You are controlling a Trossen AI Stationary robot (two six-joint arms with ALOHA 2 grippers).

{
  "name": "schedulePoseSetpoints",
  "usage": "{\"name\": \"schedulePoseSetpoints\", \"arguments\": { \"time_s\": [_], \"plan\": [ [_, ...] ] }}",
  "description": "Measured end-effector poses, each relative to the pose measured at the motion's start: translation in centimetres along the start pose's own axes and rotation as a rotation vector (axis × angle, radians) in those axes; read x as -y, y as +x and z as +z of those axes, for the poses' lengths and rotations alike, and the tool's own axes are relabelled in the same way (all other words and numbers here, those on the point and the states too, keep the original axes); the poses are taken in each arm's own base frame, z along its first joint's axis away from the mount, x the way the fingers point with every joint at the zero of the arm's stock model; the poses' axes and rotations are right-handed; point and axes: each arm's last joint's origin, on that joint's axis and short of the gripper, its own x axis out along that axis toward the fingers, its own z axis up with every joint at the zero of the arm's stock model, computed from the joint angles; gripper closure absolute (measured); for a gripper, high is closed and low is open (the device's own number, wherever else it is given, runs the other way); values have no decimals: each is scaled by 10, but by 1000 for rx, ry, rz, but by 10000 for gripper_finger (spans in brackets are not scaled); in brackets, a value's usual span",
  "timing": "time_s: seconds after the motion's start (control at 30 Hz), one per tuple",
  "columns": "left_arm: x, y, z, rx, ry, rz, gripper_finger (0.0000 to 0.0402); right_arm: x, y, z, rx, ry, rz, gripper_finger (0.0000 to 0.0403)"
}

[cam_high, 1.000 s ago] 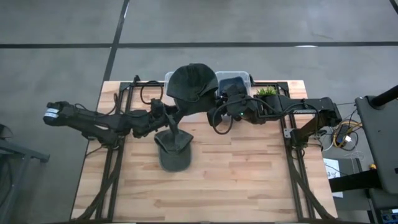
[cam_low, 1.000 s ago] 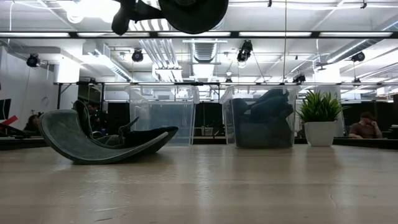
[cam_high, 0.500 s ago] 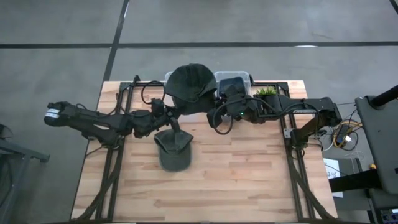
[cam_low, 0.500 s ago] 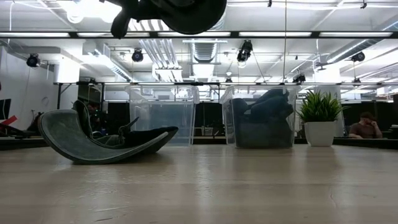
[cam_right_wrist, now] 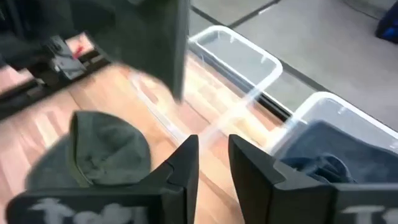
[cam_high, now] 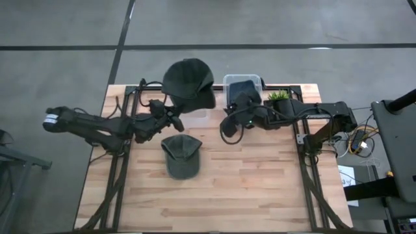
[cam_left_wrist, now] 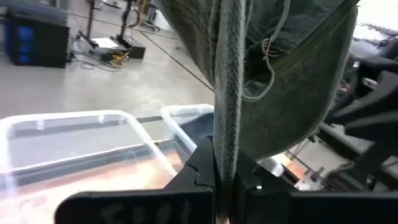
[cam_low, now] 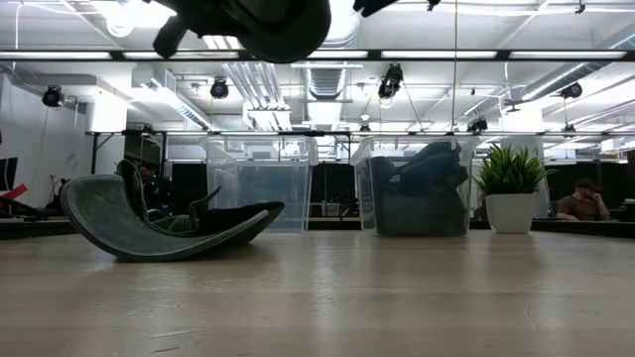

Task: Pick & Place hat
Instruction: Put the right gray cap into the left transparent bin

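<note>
A grey-green cap (cam_high: 180,156) is seen lying on the table (cam_high: 260,195), about midway between the near and far edges and left of centre, untouched by either arm. Beyond it, a dark hat (cam_high: 187,82) is held aloft over the far edge, above the clear empty bin (cam_right_wrist: 233,55). The hat's fabric is pinched between the fully closed fingers of the left gripper (cam_left_wrist: 222,180), as shown in the left wrist view. The right gripper (cam_right_wrist: 208,163) is parted a little and nothing is held between its fingers; it hangs just beside the hat, near the second bin (cam_high: 244,84), in which dark garments are already heaped. A potted plant (cam_high: 278,96) stands by the far right corner. The step in hand is judged to be the carry, with the hat now borne by the left arm alone. For the next move, the hat would need to be lowered over the empty bin and let go, with the right gripper kept clear.
</note>
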Motion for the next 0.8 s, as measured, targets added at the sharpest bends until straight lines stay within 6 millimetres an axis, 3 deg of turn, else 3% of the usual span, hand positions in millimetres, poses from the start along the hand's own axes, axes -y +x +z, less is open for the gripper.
{"name": "schedulePoseSetpoints", "arguments": {
  "time_s": [0.27, 0.53, 0.7, 0.8],
  "plan": [
    [-23, -1, 5, -31, -17, 132, 397, 3, -2, -1, -7, -11, -18, 306],
    [-40, 26, 27, -206, 70, 228, 397, 2, -3, -1, -9, -12, -12, 320],
    [-49, 42, 47, -312, 27, 267, 397, 0, -4, -2, -9, -16, -5, 326],
    [-56, 52, 50, -358, -15, 252, 397, 0, -4, -2, -10, -17, -4, 325]
  ]
}}
